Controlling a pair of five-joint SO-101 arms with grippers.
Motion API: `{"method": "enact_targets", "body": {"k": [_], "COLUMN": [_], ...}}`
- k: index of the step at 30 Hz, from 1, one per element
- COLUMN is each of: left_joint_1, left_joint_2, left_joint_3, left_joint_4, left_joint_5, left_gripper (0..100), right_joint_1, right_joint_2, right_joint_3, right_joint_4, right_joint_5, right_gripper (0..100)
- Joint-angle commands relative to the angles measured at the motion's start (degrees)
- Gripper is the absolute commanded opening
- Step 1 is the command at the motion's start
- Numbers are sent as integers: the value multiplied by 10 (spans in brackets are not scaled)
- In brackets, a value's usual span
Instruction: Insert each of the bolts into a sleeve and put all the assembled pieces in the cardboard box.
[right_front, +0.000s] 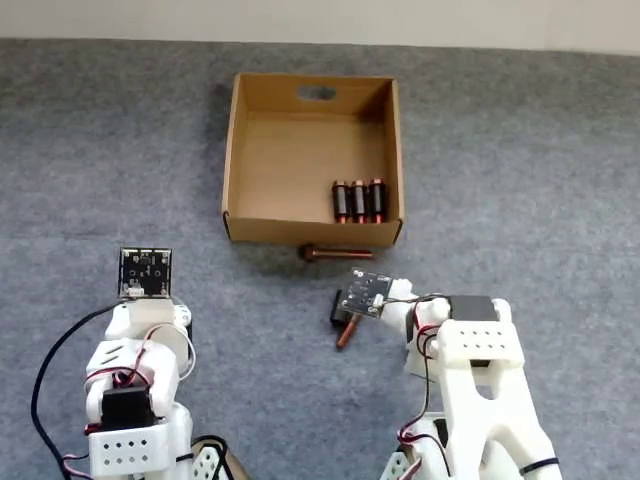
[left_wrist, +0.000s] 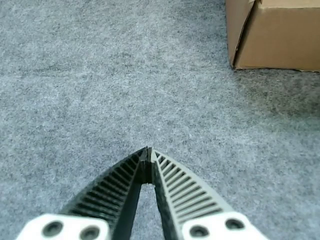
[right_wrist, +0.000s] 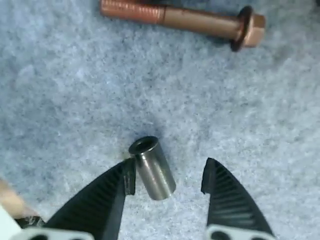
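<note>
— Left pincer?
— Clenched, low over the grey surface, near a corner of the cardboard box.
— The box?
— The high view shows three assembled pieces inside at its right, and a bolt just outside.
— Right pincer?
— Released. A dark sleeve lies between its jaws, with a copper bolt nearby.

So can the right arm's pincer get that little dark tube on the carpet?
Probably yes. The right pincer is open and low over the carpet, and the sleeve lies between its jaws, close to one of them, with nothing in the way. The bolt lies apart, farther off.
</note>
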Motion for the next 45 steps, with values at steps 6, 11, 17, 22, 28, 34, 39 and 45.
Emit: {"method": "enact_targets", "body": {"k": [6,11,17,22,28,34,39,45], "left_joint_1": [-3,-3,-4,-4,-4,-4,-4,-4], "left_joint_2": [-4,-4,-4,-4,-4,-4,-4,-4], "left_joint_3": [-18,-18,-18,-18,-18,-18,-18,-18], "left_joint_4": [-8,-8,-8,-8,-8,-8,-8,-8], "left_joint_5": [-3,-3,-3,-3,-3,-3,-3,-3], "left_gripper": [10,9,9,9,9,9,9,9], "right_joint_1": [5,5,5,0,-24,-63,-65,-65], "right_joint_2": [-5,-5,-6,-12,-5,-5,-5,-5], "right_joint_3": [33,57,70,44,-31,-3,20,37], "right_joint_4": [-36,-68,-88,-89,-88,-89,-87,-87], "right_joint_5": [7,7,6,-116,-447,-529,-530,-527], "right_gripper": [209,204,26,7,7,43,130,130]}}
